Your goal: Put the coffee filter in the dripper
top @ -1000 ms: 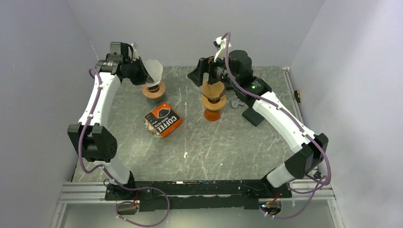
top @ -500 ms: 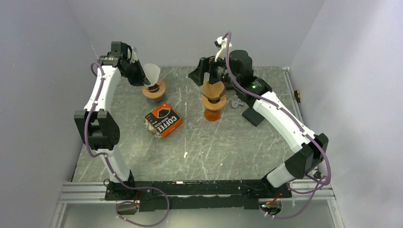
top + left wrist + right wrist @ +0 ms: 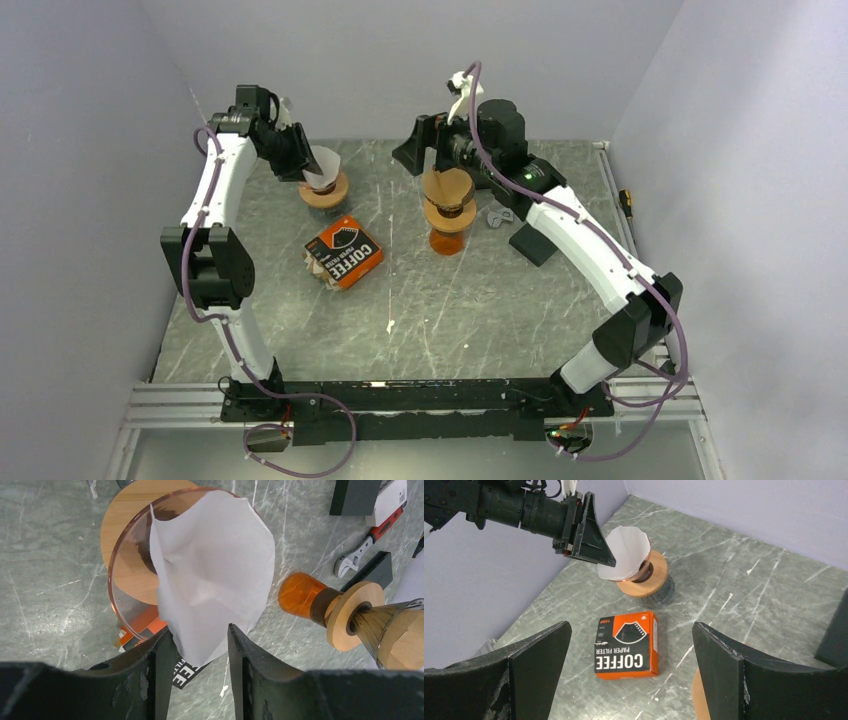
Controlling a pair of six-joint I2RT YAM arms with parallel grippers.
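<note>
A white paper coffee filter [image 3: 215, 575] sits opened as a cone in the amber glass dripper [image 3: 125, 575] with a wooden collar, at the back left of the table [image 3: 322, 166]. My left gripper [image 3: 199, 629] is at the filter's near edge. Its jaws stand apart on either side of the paper's lower tip, no longer pinching it. My right gripper [image 3: 631, 625] hangs wide open and empty above the table, looking toward the filter [image 3: 626, 550] and the left gripper [image 3: 594, 550].
An orange and black coffee filter box [image 3: 343, 252] lies in front of the dripper. A second dripper with a brown filter [image 3: 447, 188] stands on an orange carafe [image 3: 446, 240] under the right arm. A wrench [image 3: 497, 215] and a black block [image 3: 533, 243] lie to its right.
The left arm brought the white filter down into the dripper and its jaws parted from the paper. The right gripper shifted slightly and stayed open.
</note>
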